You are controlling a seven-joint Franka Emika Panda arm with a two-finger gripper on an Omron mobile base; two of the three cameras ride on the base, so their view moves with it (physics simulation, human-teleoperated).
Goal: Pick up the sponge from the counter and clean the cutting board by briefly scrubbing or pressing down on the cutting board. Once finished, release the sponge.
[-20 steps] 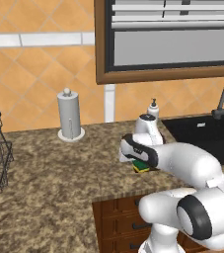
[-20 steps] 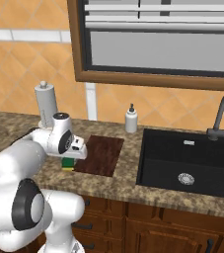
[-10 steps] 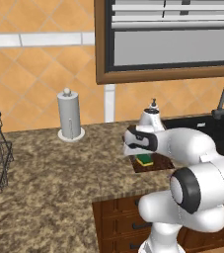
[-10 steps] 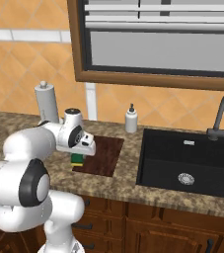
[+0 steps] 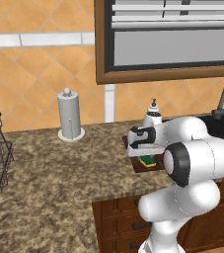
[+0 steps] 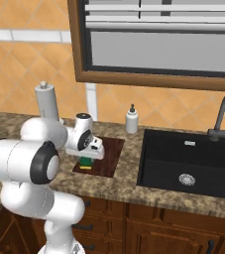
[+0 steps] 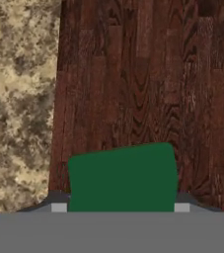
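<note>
Hand view, jaws clamping sponge (image 7: 122, 178), over cutting board (image 7: 133, 84)

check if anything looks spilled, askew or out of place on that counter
Nothing stands out. The sponge is held in the gripper over the cutting board, which lies flat on the counter. The paper towel holder and soap bottle stand upright.

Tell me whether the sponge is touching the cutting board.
Not touching. In the right base view the sponge, held in the gripper, sits with its yellow base just above the cutting board, a small gap beneath.
</note>
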